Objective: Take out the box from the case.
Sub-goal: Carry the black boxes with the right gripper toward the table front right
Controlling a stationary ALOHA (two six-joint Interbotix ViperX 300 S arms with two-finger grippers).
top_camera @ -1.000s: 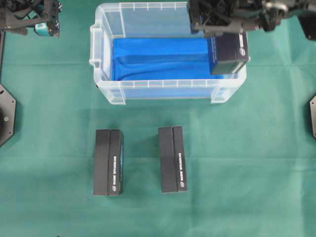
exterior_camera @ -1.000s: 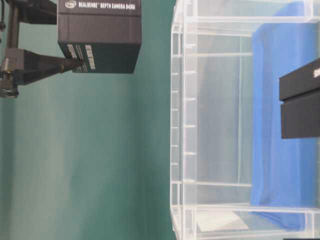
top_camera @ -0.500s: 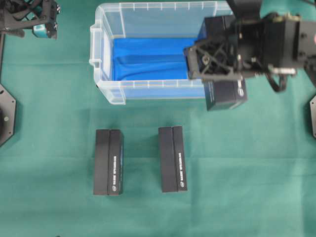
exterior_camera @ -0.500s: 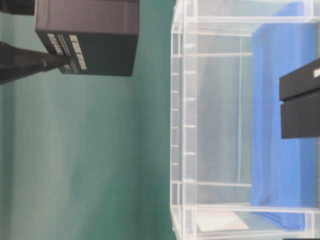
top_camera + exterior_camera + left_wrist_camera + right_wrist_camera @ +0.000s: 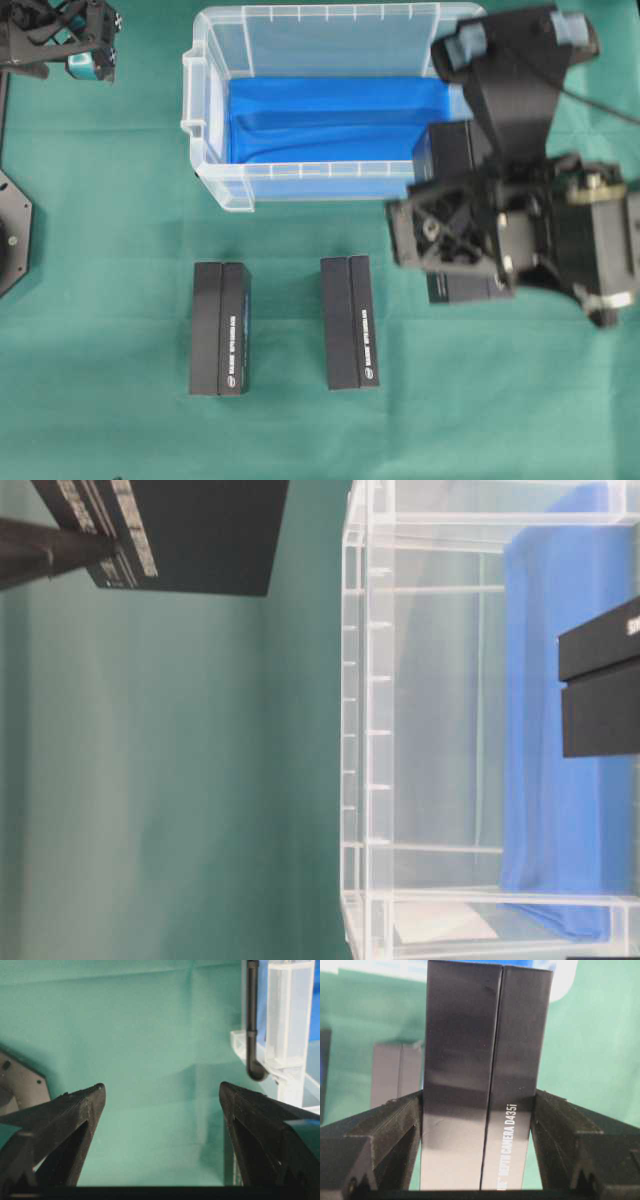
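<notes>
One box is clamped between the right gripper fingers, now swung out of the case and hanging past its front right corner. Two more boxes already lie on the cloth. Case looks empty, though the arm hides a corner. Left gripper idles, fingers wide apart.

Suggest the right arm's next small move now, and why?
Probably lower the held box to the green cloth right of the two boxes already laid out. The right gripper clamps it, and it appears clear of the case.
</notes>
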